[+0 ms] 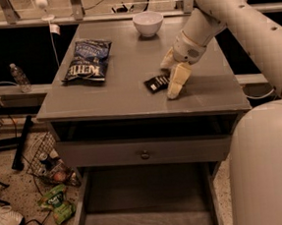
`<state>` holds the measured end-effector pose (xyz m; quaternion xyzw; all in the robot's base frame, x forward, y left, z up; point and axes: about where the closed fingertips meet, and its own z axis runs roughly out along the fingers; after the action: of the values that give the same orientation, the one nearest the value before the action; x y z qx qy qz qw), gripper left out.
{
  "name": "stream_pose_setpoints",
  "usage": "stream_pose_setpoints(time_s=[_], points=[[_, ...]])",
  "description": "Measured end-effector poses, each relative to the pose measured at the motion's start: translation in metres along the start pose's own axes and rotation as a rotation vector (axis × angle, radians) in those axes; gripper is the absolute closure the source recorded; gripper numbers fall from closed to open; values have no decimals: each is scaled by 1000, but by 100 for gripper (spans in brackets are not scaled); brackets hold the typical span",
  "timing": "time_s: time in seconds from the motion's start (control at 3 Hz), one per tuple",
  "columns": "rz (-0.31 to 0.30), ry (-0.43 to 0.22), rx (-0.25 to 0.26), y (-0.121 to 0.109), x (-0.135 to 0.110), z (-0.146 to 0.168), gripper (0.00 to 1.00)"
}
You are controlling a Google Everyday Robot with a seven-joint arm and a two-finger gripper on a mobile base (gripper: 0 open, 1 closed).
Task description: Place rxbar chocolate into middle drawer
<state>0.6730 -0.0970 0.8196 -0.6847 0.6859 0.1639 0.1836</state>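
Observation:
The rxbar chocolate (154, 83), a small flat black wrapper with white lettering, lies on the grey cabinet top (129, 93) right of centre. My gripper (167, 80) is down at the bar's right end and open. One pale finger (176, 80) rests on the top on the near side of the bar, and the other (167, 60) is on the far side. The bar lies flat between them. The middle drawer (91, 188) stands pulled out below the cabinet, its dark floor bare.
A dark blue Kettle chip bag (88, 61) lies on the top's left half. A white bowl (148, 23) stands at the back. A shut drawer front with a round knob (144, 155) sits above the open drawer. Litter and cables (55, 201) lie on the floor at left.

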Motion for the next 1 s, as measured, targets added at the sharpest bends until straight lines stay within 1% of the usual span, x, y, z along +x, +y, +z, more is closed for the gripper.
stream_pose_setpoints(time_s=[0.33,0.67,1.0], points=[[-2,-3,3,-1,3,-2,47],[-2,-3,3,-1,1,-5,70],[-3,-5,8,0,-2,-12,99]])
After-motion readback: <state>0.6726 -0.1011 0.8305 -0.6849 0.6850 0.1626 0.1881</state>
